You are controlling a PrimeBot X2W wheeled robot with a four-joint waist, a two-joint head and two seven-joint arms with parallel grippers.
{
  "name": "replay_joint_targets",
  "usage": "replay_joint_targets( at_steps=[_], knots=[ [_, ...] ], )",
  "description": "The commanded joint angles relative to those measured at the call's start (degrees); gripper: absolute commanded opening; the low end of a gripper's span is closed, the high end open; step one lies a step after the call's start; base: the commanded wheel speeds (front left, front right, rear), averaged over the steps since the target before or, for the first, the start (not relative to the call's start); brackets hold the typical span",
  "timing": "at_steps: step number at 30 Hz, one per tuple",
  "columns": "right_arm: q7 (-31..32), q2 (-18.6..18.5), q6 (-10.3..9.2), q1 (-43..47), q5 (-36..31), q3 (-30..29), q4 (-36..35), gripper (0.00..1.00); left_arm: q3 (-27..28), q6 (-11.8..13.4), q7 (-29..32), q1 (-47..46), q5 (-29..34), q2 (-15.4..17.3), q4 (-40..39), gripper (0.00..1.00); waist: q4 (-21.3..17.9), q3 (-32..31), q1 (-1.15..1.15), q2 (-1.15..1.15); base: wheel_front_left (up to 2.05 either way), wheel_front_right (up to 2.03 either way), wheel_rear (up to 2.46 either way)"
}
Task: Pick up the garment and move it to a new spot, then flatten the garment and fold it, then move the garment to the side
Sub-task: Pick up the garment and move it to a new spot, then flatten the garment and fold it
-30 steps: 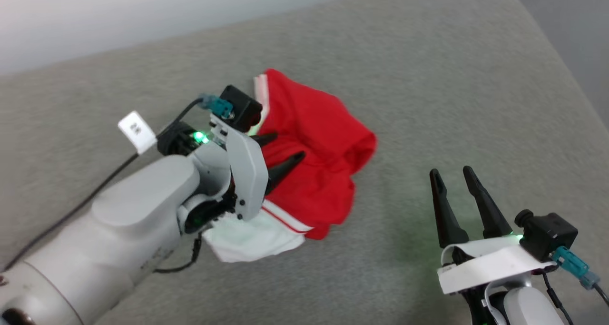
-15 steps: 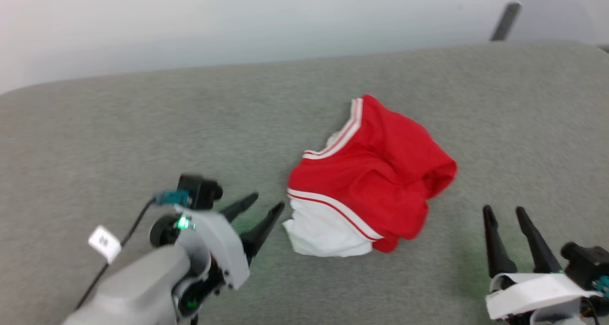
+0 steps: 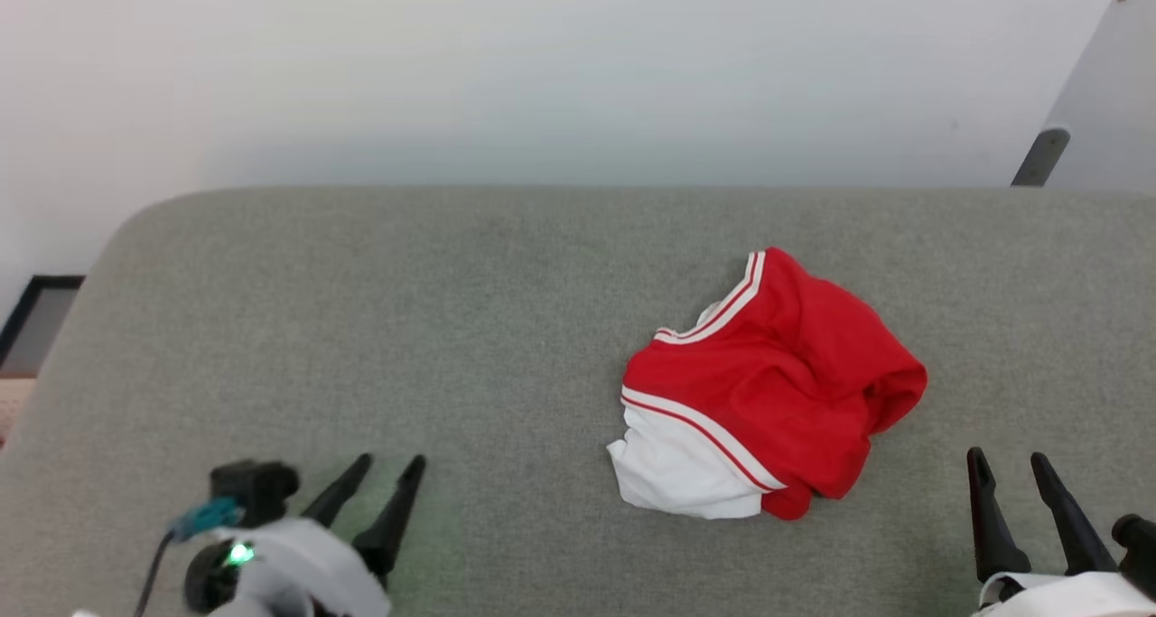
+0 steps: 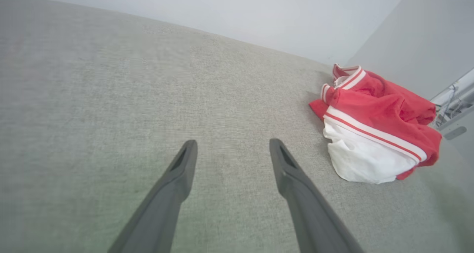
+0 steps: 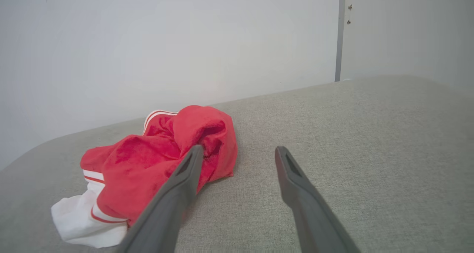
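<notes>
Garment: bright red jersey T-shirt, crumpled into a loose heap with its folds bunched up; it lies on the worktop right of the middle in the head view, and neither tool grips it
Sleeve: white, spilling out of the heap at its near-left side and lying flat on the grey fabric
Striped trim: red-and-white bands, one run where the sleeve meets the red body, another along the heap's far-left edge
Left tool: at the lower left of the head view, its two dark fingers spread with bare grey fabric between them, holding nothing, well apart from the garment
Left wrist view: the left tool points across the bare worktop; the garment sits off to the right of the fingers, white sleeve nearest
Right tool: at the lower right of the head view, fingers spread and empty, near the garment's right side with a strip of grey fabric between
Right wrist view: the right tool stands parted; its left finger overlaps the red heap in the picture, but the head view shows them apart
Worktop: covered in grey woven fabric, rounded at its far-left corner
Wall: pale and plain, rising behind the far edge
</notes>
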Motion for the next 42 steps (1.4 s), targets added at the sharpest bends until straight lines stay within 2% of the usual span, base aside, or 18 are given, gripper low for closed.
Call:
replay_joint_targets(
  at_steps=[1,2,3,10,18,30,42],
  knots=[
    [0.2,0.0,0.02,1.2,-0.5,-0.3,-0.6,1.0,4.3,1.0,0.0,3.3,3.1,0.0,-2.0,1.0,-0.1,-1.7,0.0,0.0,0.0,0.0,0.0],
    [0.3,0.0,0.02,1.5,-0.7,-0.4,-0.9,1.0,7.1,1.5,0.0,5.1,4.8,-0.2,-3.2,1.0,-0.4,-1.9,0.0,0.0,0.0,0.0,0.0],
    [0.3,0.0,0.02,1.5,-0.7,-0.4,-0.9,1.0,7.1,1.5,0.0,5.1,4.8,-0.2,-3.2,1.0,-0.4,-1.9,0.0,0.0,0.0,0.0,0.0],
    [1.2,-0.1,0.02,2.4,-1.9,-1.3,-4.2,1.0,23.2,4.1,0.0,15.4,19.4,-2.7,-11.4,1.0,-2.6,-2.6,0.0,0.0,0.0,0.0,0.0],
    [1.4,0.6,0.02,1.3,-3.4,-1.6,-9.1,1.0,35.6,3.5,0.0,22.3,33.0,-7.4,-19.1,1.0,-4.6,-2.7,0.0,0.0,0.0,0.0,0.0],
    [0.6,2.0,0.02,1.9,-5.2,-2.4,-9.1,1.0,42.7,-0.3,0.0,25.9,40.3,-13.7,-18.5,1.0,-4.7,-1.8,0.0,0.0,0.0,0.0,0.0],
    [0.5,2.5,0.02,1.3,-5.2,-1.7,-8.6,1.0,44.0,-2.4,0.0,23.9,41.2,-15.8,-18.7,1.0,-4.6,-1.7,0.0,0.0,0.0,0.0,0.0]
  ],
)
